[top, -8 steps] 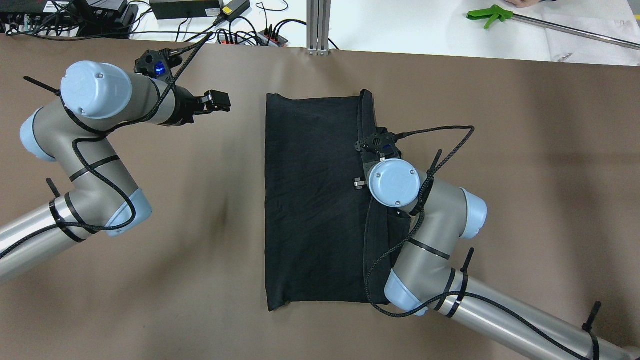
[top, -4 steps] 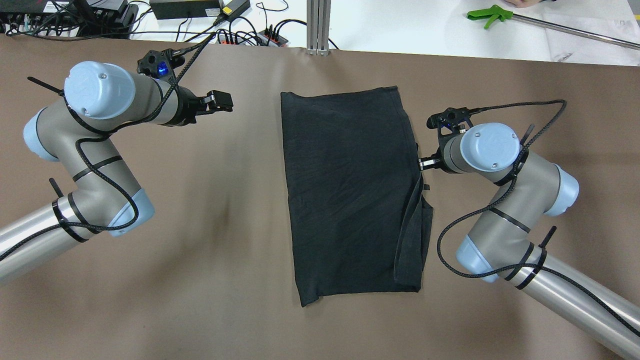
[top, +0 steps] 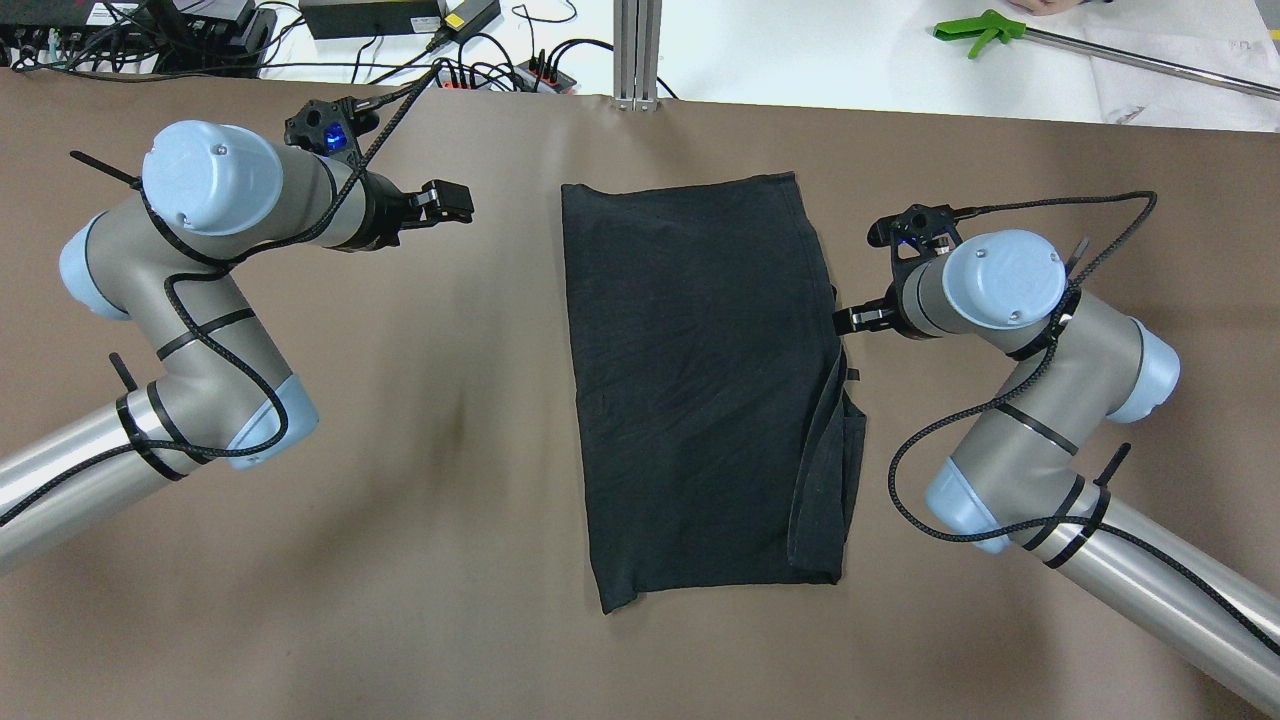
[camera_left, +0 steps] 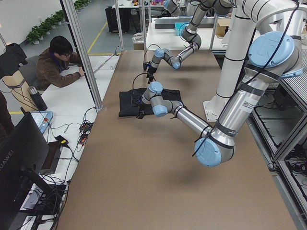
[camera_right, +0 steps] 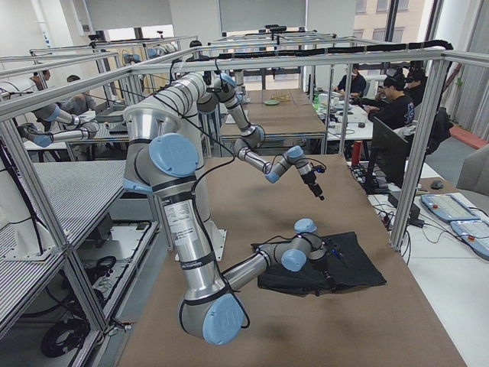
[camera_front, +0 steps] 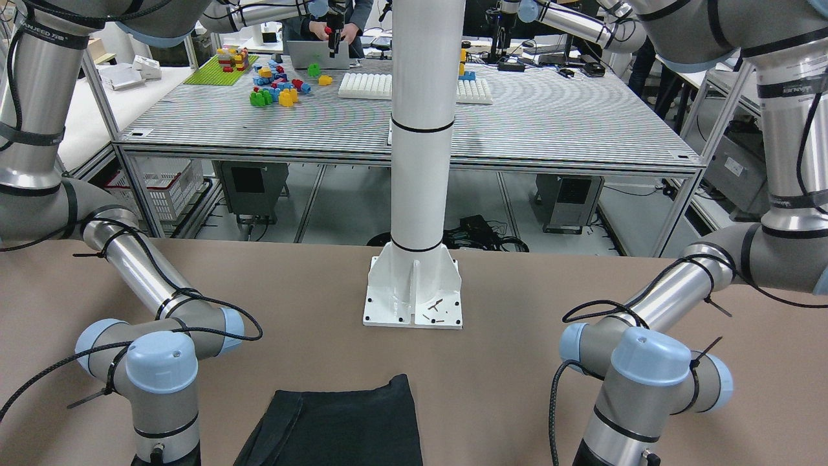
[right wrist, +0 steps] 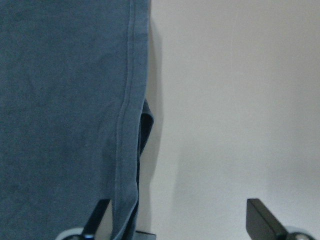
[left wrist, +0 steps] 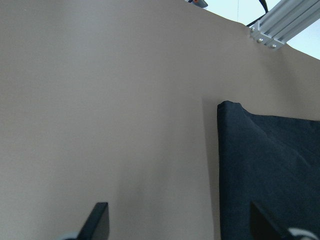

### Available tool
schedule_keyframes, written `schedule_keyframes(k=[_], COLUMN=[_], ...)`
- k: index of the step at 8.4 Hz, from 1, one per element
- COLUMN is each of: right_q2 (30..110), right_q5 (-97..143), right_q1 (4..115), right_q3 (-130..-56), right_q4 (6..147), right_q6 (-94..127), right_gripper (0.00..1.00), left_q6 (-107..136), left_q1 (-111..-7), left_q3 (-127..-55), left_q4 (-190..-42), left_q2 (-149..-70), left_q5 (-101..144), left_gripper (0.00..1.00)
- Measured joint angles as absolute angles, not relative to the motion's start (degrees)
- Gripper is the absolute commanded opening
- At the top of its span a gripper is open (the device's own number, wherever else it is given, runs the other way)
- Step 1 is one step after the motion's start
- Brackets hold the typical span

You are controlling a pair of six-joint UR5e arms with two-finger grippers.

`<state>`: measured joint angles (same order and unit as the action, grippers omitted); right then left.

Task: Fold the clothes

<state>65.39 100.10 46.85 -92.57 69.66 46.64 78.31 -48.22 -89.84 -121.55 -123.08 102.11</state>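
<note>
Clothes (top: 700, 390): thin, soft black fabric, folded into a tall rectangle. Lies flat at the middle of the matte brown table (top: 400, 560), faintly creased. Shows a stitched hem along the robot's-right edge. Toward the near end of that edge, bulges out in a loose, soft under-layer fold.

Left gripper (top: 460, 205): jaws spread wide, holding nothing. Hangs over bare table, well apart from the fabric's far left corner.

Right gripper (top: 843, 320): jaws likewise spread, empty, just beside the hemmed right edge. In the wrist view, one dark finger (right wrist: 97, 220) over the hem, the other over bare table.
</note>
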Motion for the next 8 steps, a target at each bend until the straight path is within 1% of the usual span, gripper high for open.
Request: schedule_keyframes(k=[4,8], right_q2=[65.3,65.7], right_q5=[100.2,96.9], right_q1=[41.7,37.4], right_q3=[-94.2,-93.4], right_q4=[69.9,70.5], right_q6=[59.0,61.6], right_gripper=[0.94,0.94], left_q6=[77.9,77.9], left_q1=[-48.2,-48.3], left_q3=[-89.8,-89.8], left_q4=[-121.6,-121.6], left_q2=[-123.2,-123.1], left_q5=[102.2,102.2], left_gripper=[1.0,1.0])
